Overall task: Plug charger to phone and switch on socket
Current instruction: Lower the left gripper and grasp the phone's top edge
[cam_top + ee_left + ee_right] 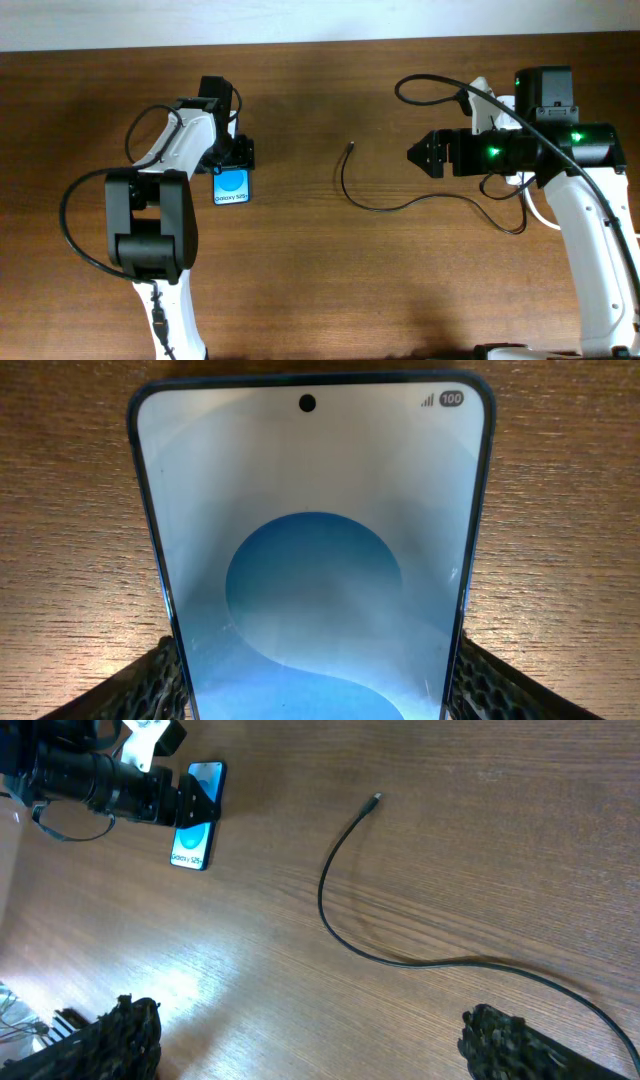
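Clamping the blue-screened smartphone [232, 187] with our left gripper [232, 160], we need our spread right gripper [418, 153] pinching the thin black cable [343, 178] by its far tip.

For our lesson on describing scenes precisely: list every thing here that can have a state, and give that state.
phone: screen lit, flat on the table, nothing plugged in.
charger: lying loose on the table, plug tip free.
left gripper: shut on the phone's edges.
right gripper: open, empty.
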`<state>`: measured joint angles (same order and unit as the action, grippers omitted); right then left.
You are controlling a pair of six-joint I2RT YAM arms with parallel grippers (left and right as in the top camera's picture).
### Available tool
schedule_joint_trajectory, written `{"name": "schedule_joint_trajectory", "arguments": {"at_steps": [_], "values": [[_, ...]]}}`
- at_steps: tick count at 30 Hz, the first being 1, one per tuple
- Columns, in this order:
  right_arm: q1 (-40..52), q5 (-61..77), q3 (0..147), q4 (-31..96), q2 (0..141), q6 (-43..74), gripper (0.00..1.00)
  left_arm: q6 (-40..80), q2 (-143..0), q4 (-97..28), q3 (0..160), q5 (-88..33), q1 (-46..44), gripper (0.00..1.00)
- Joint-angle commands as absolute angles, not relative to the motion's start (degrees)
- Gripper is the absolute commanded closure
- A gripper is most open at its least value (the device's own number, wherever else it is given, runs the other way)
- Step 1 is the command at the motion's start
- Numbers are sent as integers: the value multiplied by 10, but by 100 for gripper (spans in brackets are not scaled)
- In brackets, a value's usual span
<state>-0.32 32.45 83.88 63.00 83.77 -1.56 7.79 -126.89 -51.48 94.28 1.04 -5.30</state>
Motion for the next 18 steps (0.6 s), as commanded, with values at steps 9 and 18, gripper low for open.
{"name": "schedule_joint_trajectory", "arguments": {"at_steps": [9,18], "values": [[1,323,846,620,837,-14,2,81,-1320,-602,1050,-22,-52,92],[1,324,846,567,838,59,2,168,-1320,-691,1136,-110,-52,100]]}}
